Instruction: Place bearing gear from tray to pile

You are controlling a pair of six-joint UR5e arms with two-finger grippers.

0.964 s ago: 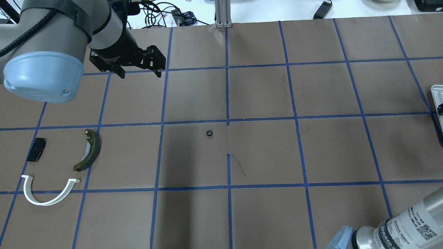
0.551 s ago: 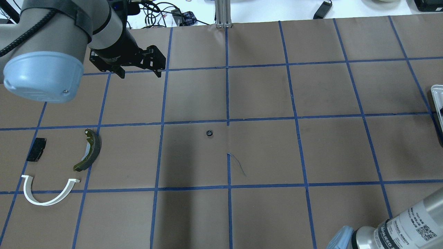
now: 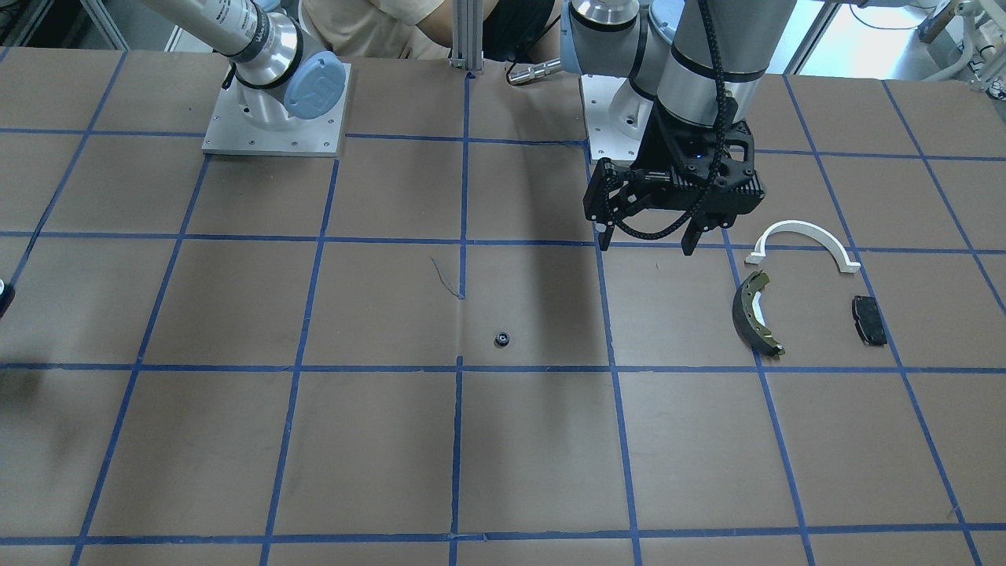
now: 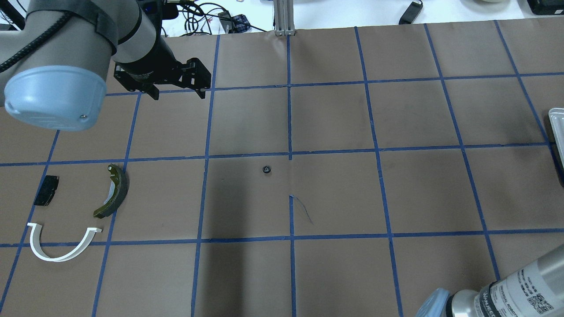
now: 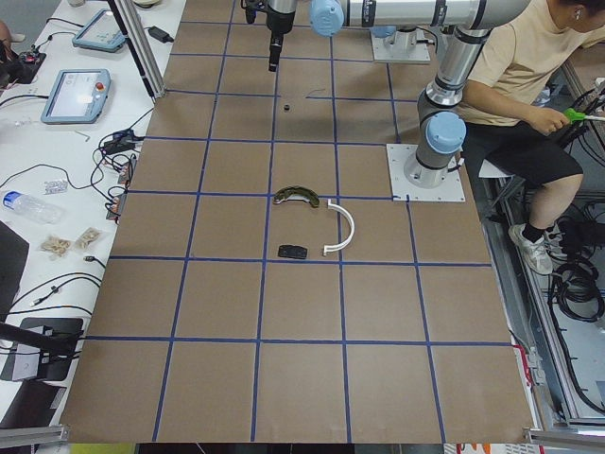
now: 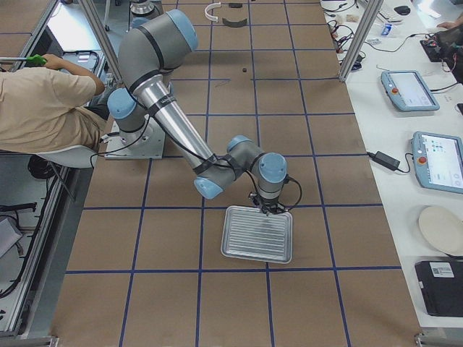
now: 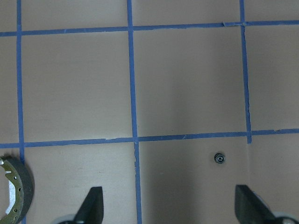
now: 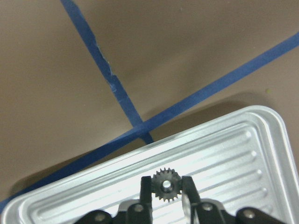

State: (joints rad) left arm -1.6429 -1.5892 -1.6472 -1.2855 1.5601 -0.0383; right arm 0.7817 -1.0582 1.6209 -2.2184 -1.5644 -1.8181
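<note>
In the right wrist view my right gripper (image 8: 167,187) is shut on a small toothed bearing gear (image 8: 166,184), over the ribbed metal tray (image 8: 261,140). The exterior right view shows that gripper (image 6: 269,211) at the tray's (image 6: 257,259) far rim. The pile lies at the table's left: a white half-ring arch (image 4: 55,259), a dark brake shoe (image 4: 116,191) and a black pad (image 4: 46,190). My left gripper (image 4: 178,93) is open and empty, held above the table beyond the pile. It looks down past its fingers (image 7: 91,205).
A second small gear (image 4: 266,169) lies alone near the table's middle, also in the left wrist view (image 7: 218,158). Only the tray's corner (image 4: 556,119) shows at the overhead view's right edge. A seated person (image 5: 529,85) is behind the robot. Tablets (image 6: 409,90) lie on the side bench.
The dark tip of my right gripper, seen earlier at the tray's edge on the overhead view's right, has gone out of that view. The left arm has not moved.
</note>
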